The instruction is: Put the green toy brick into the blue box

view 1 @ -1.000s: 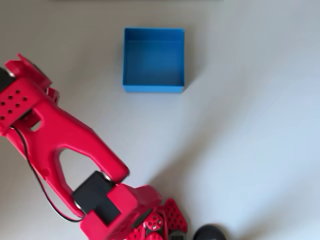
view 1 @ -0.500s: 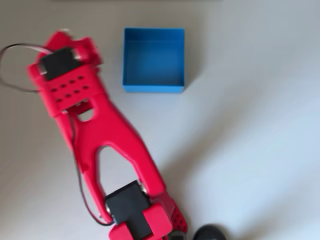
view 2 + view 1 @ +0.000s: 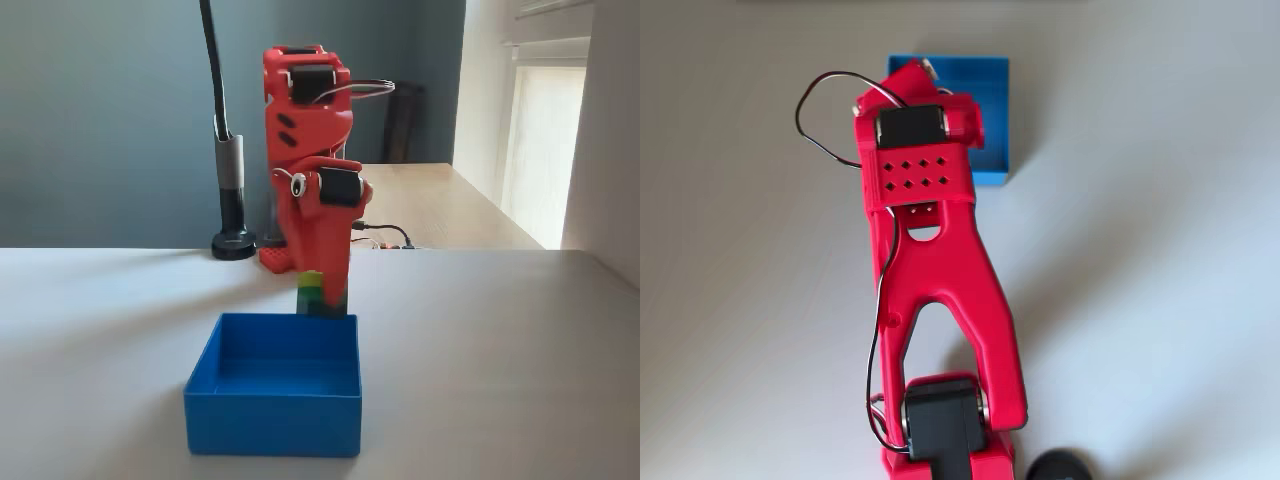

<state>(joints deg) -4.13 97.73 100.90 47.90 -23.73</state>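
Observation:
In the fixed view my red gripper (image 3: pixel 321 300) points down at a slant, shut on the green toy brick (image 3: pixel 310 288). The brick hangs just above the far wall of the blue box (image 3: pixel 275 405), near the wall's right end. The box floor looks bare in this view. From overhead, my red arm (image 3: pixel 925 170) reaches up the picture and its wrist covers the left and middle of the blue box (image 3: pixel 995 110); the brick is hidden under the wrist there.
A black pole with a round base (image 3: pixel 232 243) stands behind the arm, and the base shows as a dark disc (image 3: pixel 1060 466) at the overhead view's bottom edge. A black cable (image 3: pixel 815 110) loops left of the wrist. The white table (image 3: pixel 1160 250) spreads on all sides.
The arm has swung from the table's left side rightward, and its wrist now sits over the blue box instead of beside it.

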